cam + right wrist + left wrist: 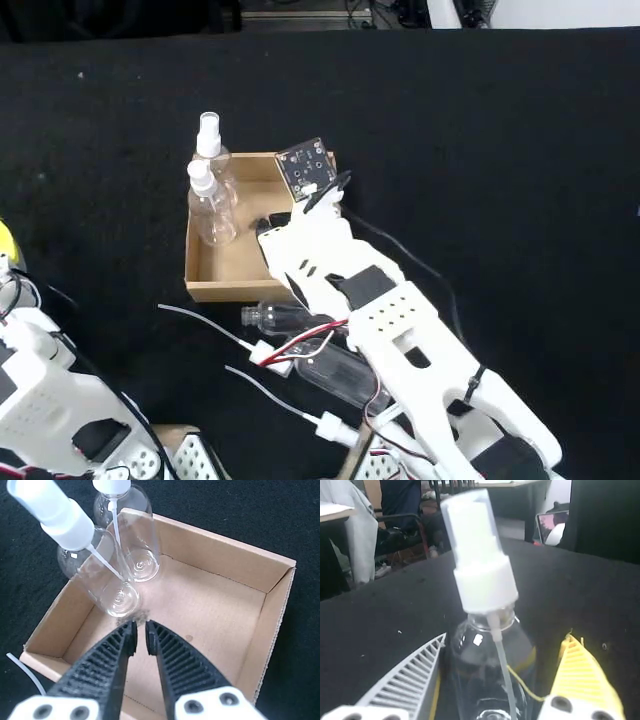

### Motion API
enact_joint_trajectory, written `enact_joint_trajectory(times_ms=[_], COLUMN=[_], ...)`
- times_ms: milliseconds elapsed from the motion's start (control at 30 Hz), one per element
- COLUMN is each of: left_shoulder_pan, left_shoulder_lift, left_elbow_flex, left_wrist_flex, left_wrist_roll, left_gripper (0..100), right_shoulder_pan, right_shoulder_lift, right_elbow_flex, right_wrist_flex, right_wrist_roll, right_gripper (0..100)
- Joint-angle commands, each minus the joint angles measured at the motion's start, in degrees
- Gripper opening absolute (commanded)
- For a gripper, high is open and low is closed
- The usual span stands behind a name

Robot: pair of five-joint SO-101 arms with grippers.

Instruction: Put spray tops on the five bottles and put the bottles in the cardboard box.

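I'm watching my left gripper (505,639) standing wide open around the capped bottle (487,680), well apart from the cardboard box (235,290), off its left side. Two bare bottles (275,318) and two loose spray tops (265,352) are lying just in front of the box, under my right arm. My right gripper (140,626) is hanging over the box floor, jaws nearly closed on nothing, just beside the nearer of the two standing bottles (112,587) in the box's far corner. That's worrying me: a sideways nudge there could topple both, and the arm's wiring could snag the loose tops.
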Motion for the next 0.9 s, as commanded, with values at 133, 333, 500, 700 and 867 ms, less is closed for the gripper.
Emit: enact_joint_trajectory(times_ms=[133, 333, 500, 700, 867], left_shoulder_pan=[-0.31, -0.22, 1.98, 3.82, 7.96], left_shoulder_lift=[-0.26, -0.44, -1.05, -9.67, -25.93], left_elbow_flex=[0.04, 1.71, 3.21, 8.57, 10.77], left_wrist_flex=[-0.97, -1.32, -1.49, -5.01, 9.93], left_wrist_roll=[0.00, 0.26, 0.44, 0.44, 0.44], left_gripper=[20, 11, 6, 6, 6], right_shoulder_pan=[0.88, 0.88, 0.97, 3.52, 5.36], right_shoulder_lift=[-2.86, -2.86, -2.95, -3.30, -2.95], right_elbow_flex=[-0.22, -0.22, -0.22, -0.66, -1.36], right_wrist_flex=[-0.18, -0.18, -0.18, -0.18, -0.18], right_wrist_roll=[0.53, 0.53, 0.53, 0.53, 0.53], right_gripper=[1.1, 1.1, 1.1, 1.1, 1.1])
